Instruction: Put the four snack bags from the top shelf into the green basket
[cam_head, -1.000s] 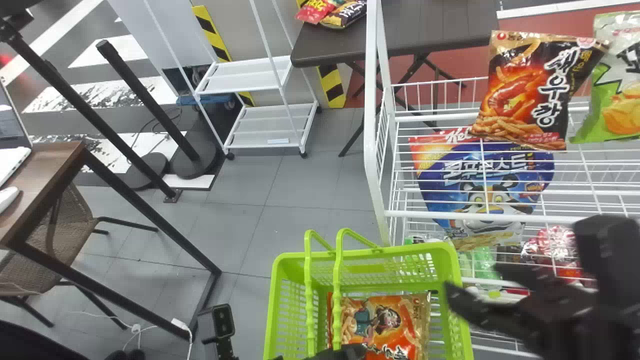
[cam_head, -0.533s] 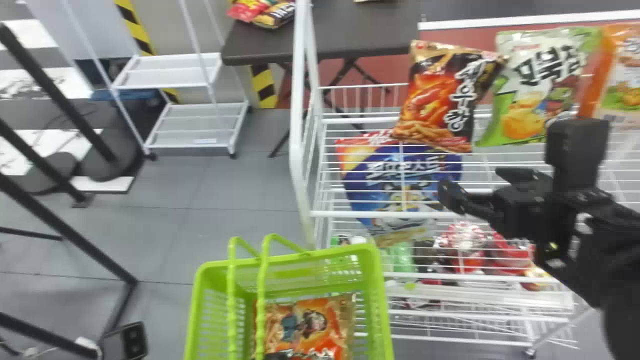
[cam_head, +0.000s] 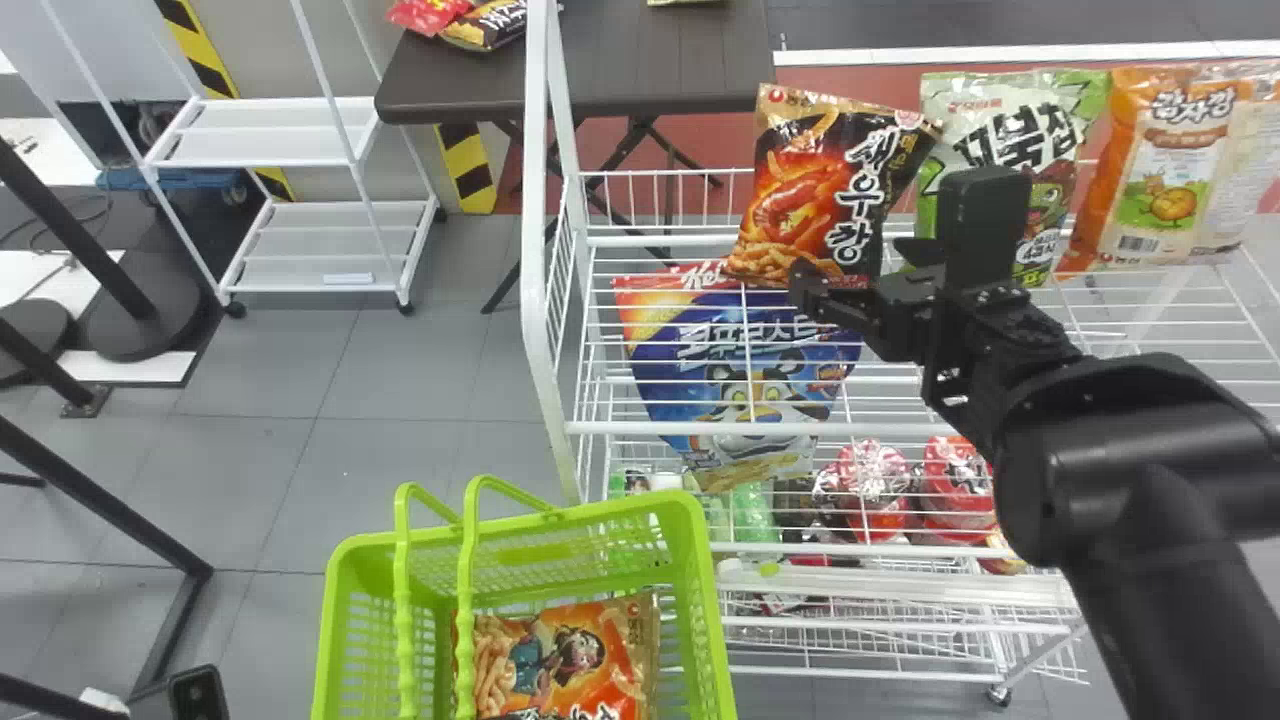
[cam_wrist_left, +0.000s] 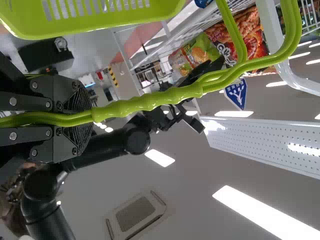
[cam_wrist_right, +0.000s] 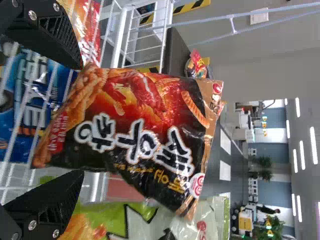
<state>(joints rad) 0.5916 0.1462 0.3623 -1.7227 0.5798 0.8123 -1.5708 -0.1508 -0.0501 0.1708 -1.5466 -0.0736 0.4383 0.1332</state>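
Observation:
On the top shelf stand a black-orange snack bag (cam_head: 815, 190), a green-white one (cam_head: 1060, 130) and an orange one (cam_head: 1165, 175). Another orange bag (cam_head: 560, 655) lies inside the green basket (cam_head: 705, 600). At the black-orange bag's lower part is my right gripper (cam_head: 850, 272). In the right wrist view its fingers stand apart, the right gripper (cam_wrist_right: 76, 120) being open with the bag's (cam_wrist_right: 135, 130) bottom end between them. My left gripper (cam_head: 197, 693) is at the head view's bottom edge; in the left wrist view the left gripper (cam_wrist_left: 90, 116) is shut on the basket's green handle (cam_wrist_left: 150, 101).
A blue cereal bag (cam_head: 740, 370) is on the white wire rack (cam_head: 690, 428) below the top shelf. Bottles and red packs sit lower down. Behind are a dark table (cam_head: 650, 60) and a white cart (cam_head: 260, 130); grey floor (cam_head: 370, 460) lies left of the rack.
The head view has swung right, so rack and basket appear farther left. My right gripper has moved up and toward the rack, from beside the basket to the black-orange bag.

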